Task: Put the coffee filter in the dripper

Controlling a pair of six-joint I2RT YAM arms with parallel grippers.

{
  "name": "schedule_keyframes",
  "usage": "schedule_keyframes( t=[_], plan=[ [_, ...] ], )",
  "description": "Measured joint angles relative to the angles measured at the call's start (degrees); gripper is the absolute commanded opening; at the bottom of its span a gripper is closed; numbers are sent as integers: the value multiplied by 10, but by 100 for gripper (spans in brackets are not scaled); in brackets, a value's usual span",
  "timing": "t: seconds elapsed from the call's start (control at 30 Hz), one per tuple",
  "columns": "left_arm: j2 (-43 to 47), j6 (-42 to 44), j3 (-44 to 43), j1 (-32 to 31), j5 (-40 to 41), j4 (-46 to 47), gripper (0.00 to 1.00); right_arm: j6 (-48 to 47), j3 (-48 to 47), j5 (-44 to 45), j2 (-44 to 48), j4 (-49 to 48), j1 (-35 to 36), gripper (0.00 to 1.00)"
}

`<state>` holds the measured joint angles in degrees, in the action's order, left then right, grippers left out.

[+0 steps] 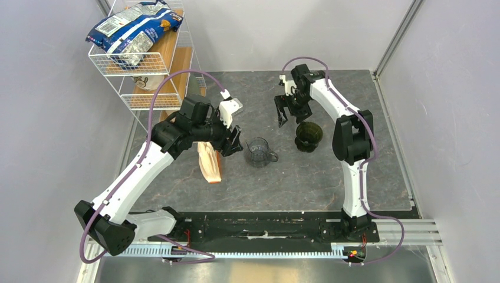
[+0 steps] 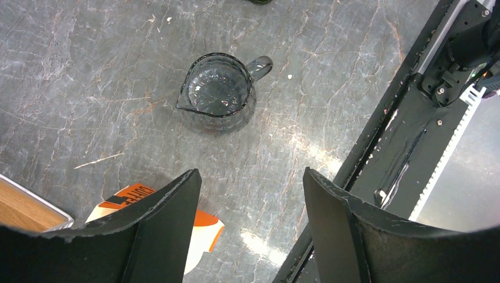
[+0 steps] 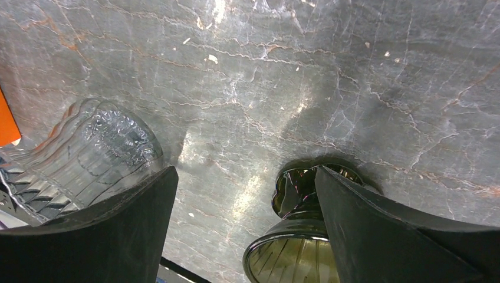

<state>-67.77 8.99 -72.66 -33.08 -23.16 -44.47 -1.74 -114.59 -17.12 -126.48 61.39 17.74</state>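
Stone-grey counter [image 1: 265, 183] carries three things in a loose row across its middle. We see the dripper [image 1: 308, 135] standing upright on its base toward the right, its round rim open upward and dark inside. The glass cup [image 1: 258, 151] stands left of it and slightly nearer, apart from it, with its handle toward the right. Left of the cup lies the tan, orange-edged packet of filters [image 1: 209, 164], flat on the counter.

We cannot pick out a loose coffee filter in any view.

Our left hand [image 1: 234, 140] hangs over the far end of the packet, just left of the cup. In its wrist view, its fingers [image 2: 177, 212] are spread wide with only bare counter between them, the cup [image 2: 218, 91] is ahead and the packet [image 2: 203, 233] shows beside one finger.

Our right hand [image 1: 282, 121] hovers to the far left of the dripper. Its fingers [image 3: 135, 218] are spread apart and hold nothing, and the dripper [image 3: 295, 242] shows in the gap between them.

A wire rack [image 1: 147, 59] with bags stands at the far left.
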Motion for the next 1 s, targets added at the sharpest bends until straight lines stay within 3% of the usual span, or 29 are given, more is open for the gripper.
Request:
schedule_keyframes(
  t=[0.33,0.63,1.0],
  plan=[
    [0,0,0,0,0,0,73,-7,0,5,-10,16,-9,95],
    [-3,0,2,1,0,0,73,-19,4,6,-10,30,-70,95],
    [-15,1,3,4,0,0,74,-2,92,-28,47,41,-123,97]
  ],
)
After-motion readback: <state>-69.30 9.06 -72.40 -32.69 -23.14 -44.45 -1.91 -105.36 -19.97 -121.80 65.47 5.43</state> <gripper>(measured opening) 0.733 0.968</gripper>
